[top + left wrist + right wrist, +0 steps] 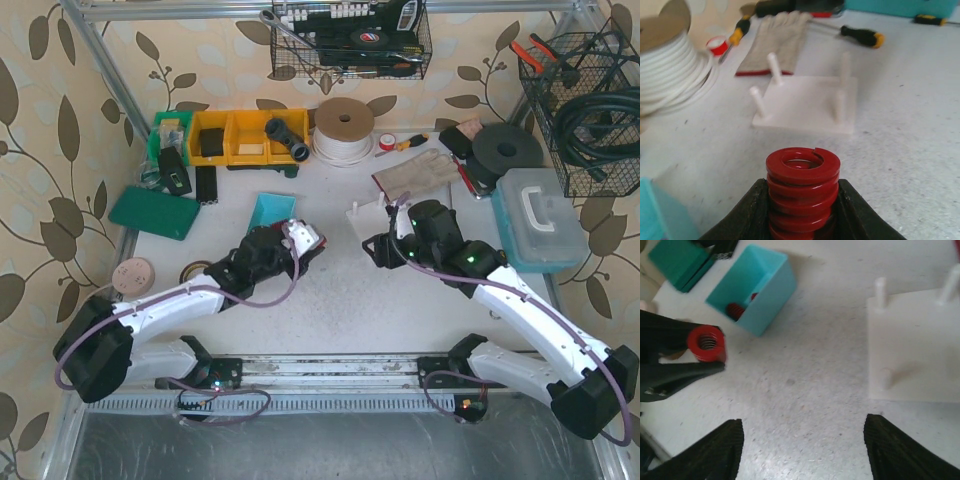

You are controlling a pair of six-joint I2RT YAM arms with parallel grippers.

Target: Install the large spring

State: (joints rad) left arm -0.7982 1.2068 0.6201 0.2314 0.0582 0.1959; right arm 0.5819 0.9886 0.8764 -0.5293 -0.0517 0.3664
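Note:
My left gripper (802,212) is shut on the large red spring (802,182) and holds it upright above the table. The spring also shows in the right wrist view (706,343) and in the top view (312,243). The white baseplate (810,105) with four upright pegs lies ahead of it, apart from the spring; it also shows in the top view (366,221) and the right wrist view (915,355). My right gripper (802,445) is open and empty, high over the table beside the plate's near left corner (376,250).
A teal bin (752,287) holding a smaller red spring (735,310) lies behind the left gripper (272,212). A rope spool (343,128), a glove (420,172), a clear teal box (540,220), a green case (155,212) and a tape roll (133,275) ring the work area.

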